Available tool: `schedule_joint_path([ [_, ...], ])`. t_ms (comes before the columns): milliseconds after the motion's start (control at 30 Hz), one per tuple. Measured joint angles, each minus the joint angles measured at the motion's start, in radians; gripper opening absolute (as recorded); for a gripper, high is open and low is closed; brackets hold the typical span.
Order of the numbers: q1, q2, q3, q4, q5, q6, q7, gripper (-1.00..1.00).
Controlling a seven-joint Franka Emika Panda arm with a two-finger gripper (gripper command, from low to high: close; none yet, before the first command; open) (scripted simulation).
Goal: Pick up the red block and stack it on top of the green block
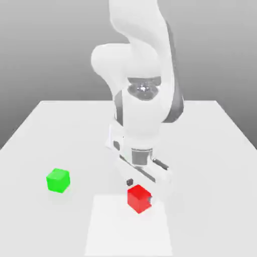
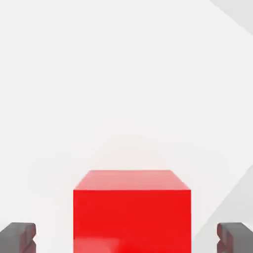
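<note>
The smooth red cube [image 1: 139,199] sits between the wide-apart pincer [image 2: 126,238] tips; the exterior view adds a green cube [image 1: 58,180].

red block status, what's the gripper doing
gripper open, jaws either side of red block, not touching; green block off to exterior view's left; nothing between jaws and block

A simulated robot workspace is showing here: a white robot arm [image 1: 143,105] is reaching over a plain pale counter [image 1: 201,150], with a blank gray backdrop [image 1: 60,50] standing behind.
</note>
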Motion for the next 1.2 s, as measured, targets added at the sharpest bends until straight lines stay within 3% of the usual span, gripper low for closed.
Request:
schedule_joint_path([
  [233,0.000,-0.003,0.001,-0.001,0.001,-0.001,0.000,-1.00],
  [467,-0.006,-0.235,0.065,-0.036,0.202,-0.195,-0.145,-1.00],
  [967,-0.454,-0.454,-0.262,-0.080,0.074,-0.369,-0.165,-1.00],
  [1200,-0.466,-0.271,-0.315,-0.076,0.128,-0.190,-0.213,-1.00],
])
